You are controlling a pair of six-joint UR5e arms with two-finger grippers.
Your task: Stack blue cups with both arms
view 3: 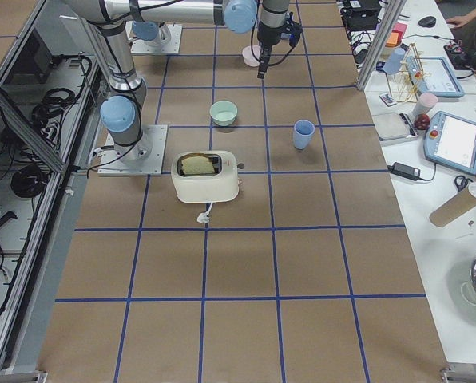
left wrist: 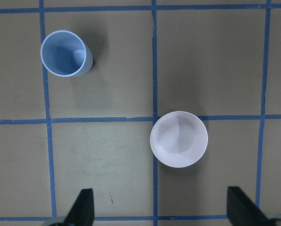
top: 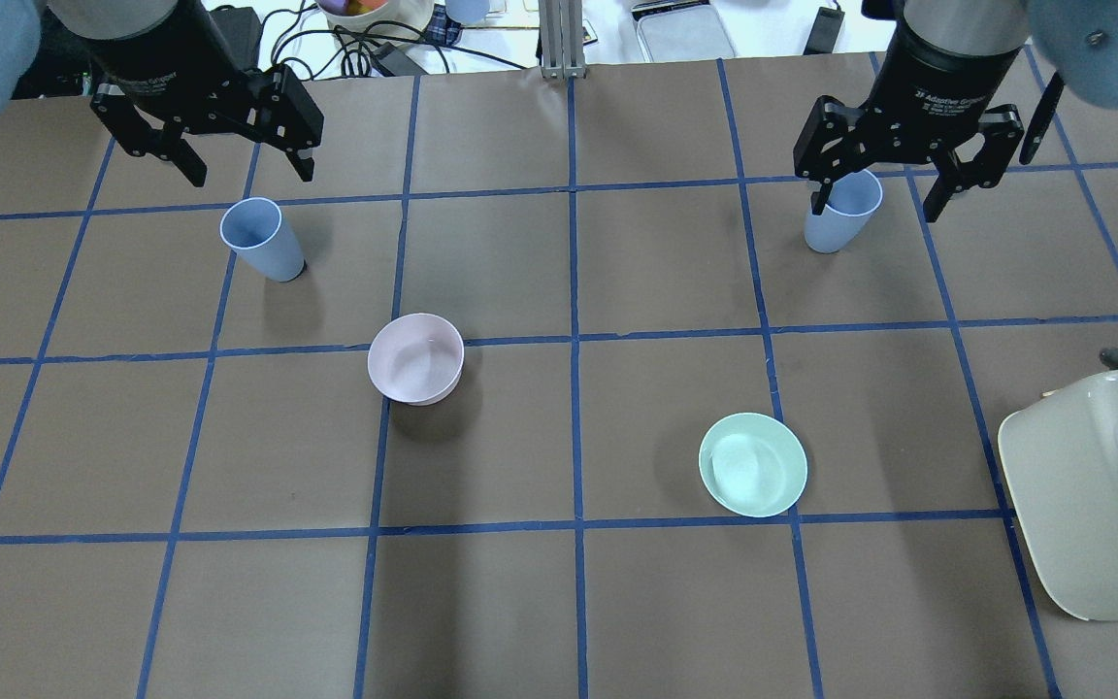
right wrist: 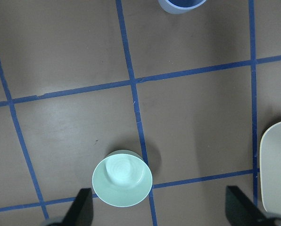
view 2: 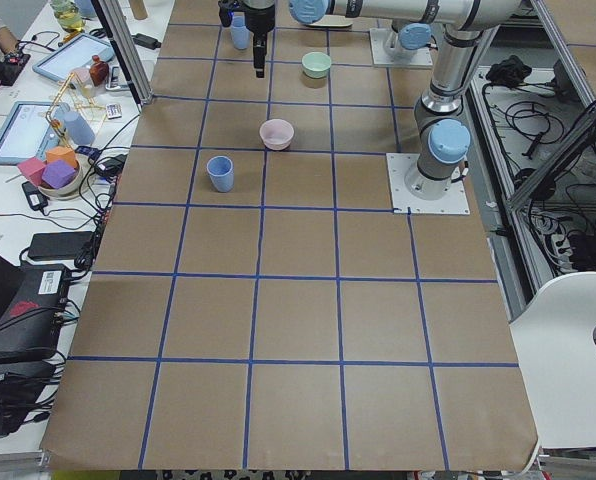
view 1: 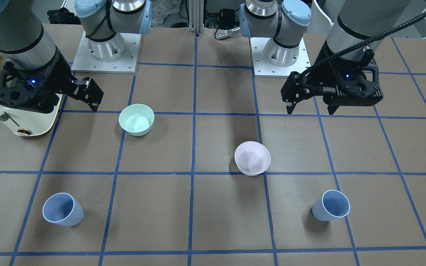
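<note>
Two pale blue cups stand upright and far apart on the brown table. One cup (top: 263, 241) is on my left side; it also shows in the front view (view 1: 330, 206) and the left wrist view (left wrist: 65, 53). The other cup (top: 840, 214) is on my right side, and shows in the front view (view 1: 63, 209) and at the top edge of the right wrist view (right wrist: 180, 4). My left gripper (top: 248, 170) hangs open and empty above the table nearer me than the left cup. My right gripper (top: 877, 206) hangs open and empty high up, nearer me than the right cup.
A pale pink bowl (top: 415, 358) sits left of centre. A mint-green bowl (top: 753, 464) sits right of centre. A cream toaster (top: 1093, 505) with bread stands at the right edge, near the robot. Blue tape lines grid the table.
</note>
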